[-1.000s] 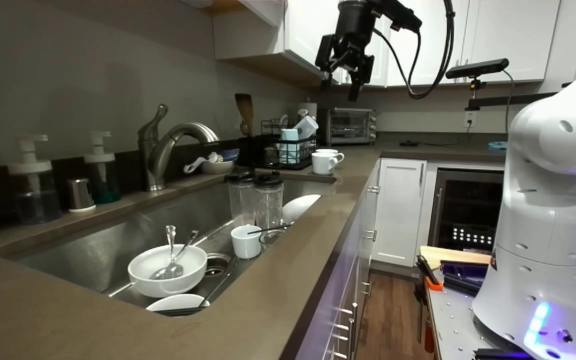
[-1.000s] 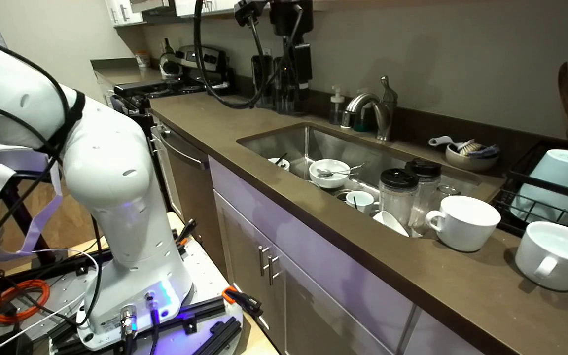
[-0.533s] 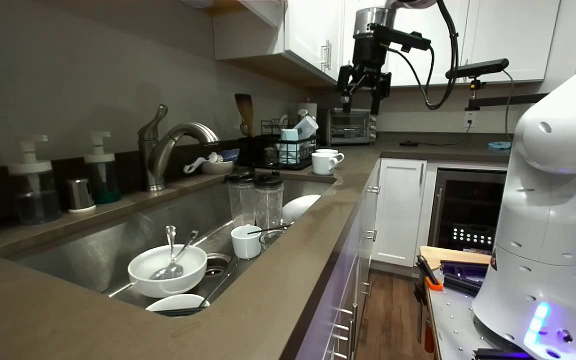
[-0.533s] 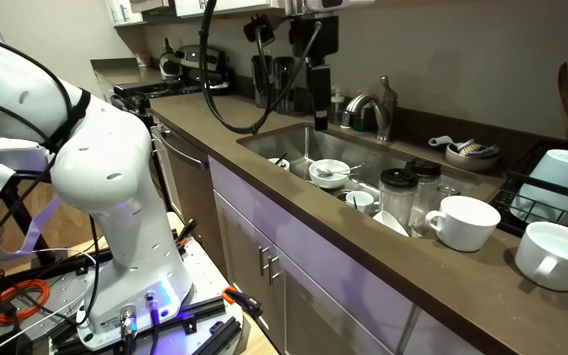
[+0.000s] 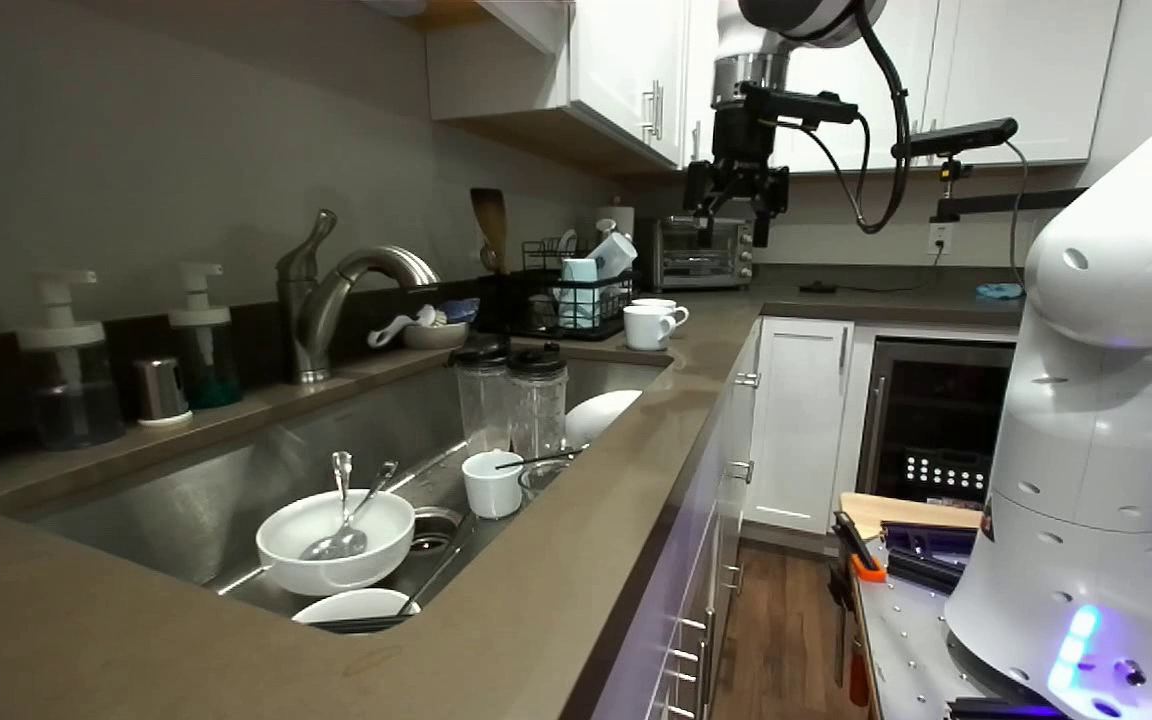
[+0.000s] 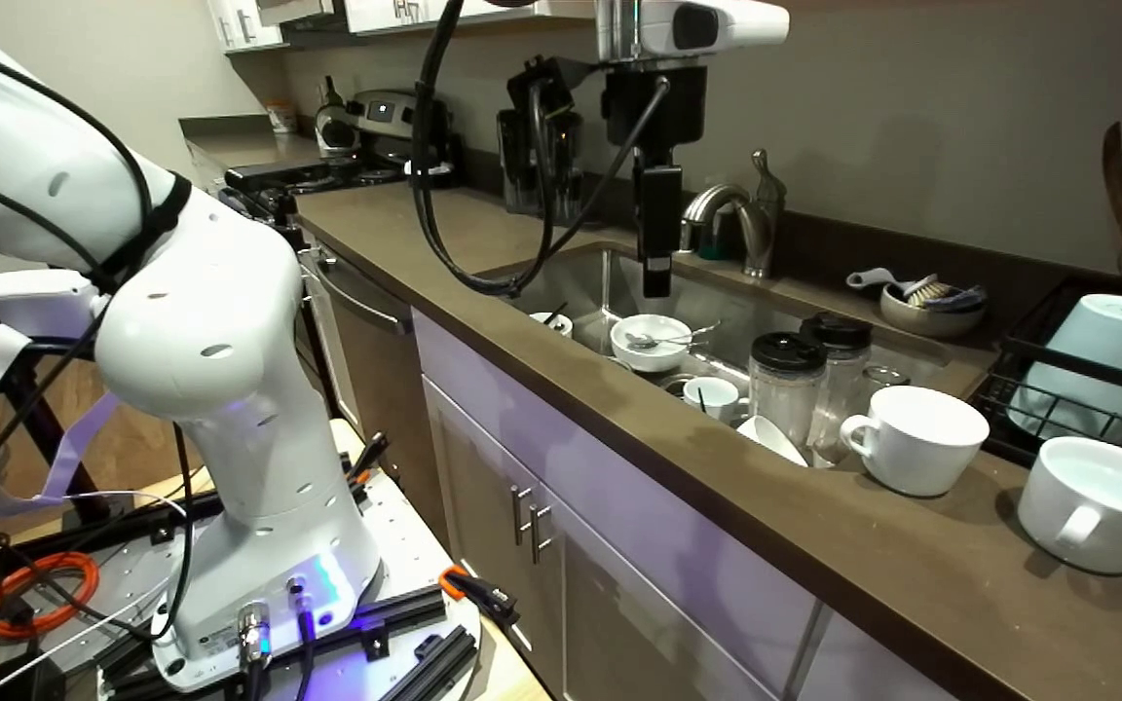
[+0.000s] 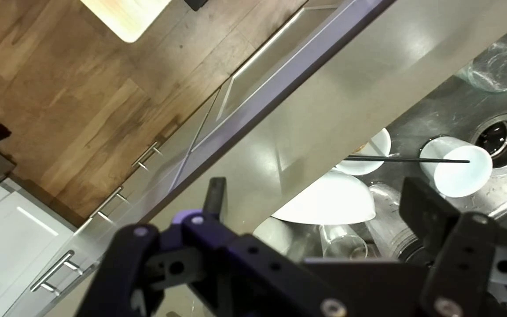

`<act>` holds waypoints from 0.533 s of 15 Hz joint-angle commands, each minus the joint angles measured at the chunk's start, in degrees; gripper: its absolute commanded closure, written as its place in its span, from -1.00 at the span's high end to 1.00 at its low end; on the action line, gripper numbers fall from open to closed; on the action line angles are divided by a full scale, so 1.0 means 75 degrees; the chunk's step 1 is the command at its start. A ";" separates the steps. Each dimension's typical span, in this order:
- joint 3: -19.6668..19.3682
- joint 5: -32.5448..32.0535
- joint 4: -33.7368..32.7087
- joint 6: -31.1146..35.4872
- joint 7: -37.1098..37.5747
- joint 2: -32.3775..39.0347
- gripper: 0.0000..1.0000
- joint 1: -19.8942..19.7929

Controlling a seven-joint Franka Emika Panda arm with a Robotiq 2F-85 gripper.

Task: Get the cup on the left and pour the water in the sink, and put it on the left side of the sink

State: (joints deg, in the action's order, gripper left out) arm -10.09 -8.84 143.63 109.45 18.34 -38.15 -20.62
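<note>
The jaws are spread wide in the air. On the surface (image 6: 892, 555), near the corner of the sink (image 6: 746, 312), a white cup (image 6: 915, 443) is placed upright; just beside it, another cup (image 6: 1092, 516) is seen.

In an exterior view the arm (image 6: 196, 316) stands on its base (image 6: 264, 555), its upper link (image 6: 30, 151) slanting; the wrist (image 5: 748, 75) hangs upright, the gripper (image 5: 733, 236) pointing down, fingers (image 7: 215, 198) spread wide.
</note>
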 commanded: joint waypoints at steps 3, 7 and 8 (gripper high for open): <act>0.0190 -0.0350 0.0151 0.0562 0.0239 0.0285 1.00 -0.0175; 0.0081 -0.0778 0.0179 0.1630 0.0059 0.0706 1.00 -0.0249; 0.0041 -0.0881 0.0141 0.1858 -0.0019 0.0825 1.00 -0.0285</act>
State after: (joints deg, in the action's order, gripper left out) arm -9.83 -12.89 145.14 118.74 18.69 -34.79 -21.48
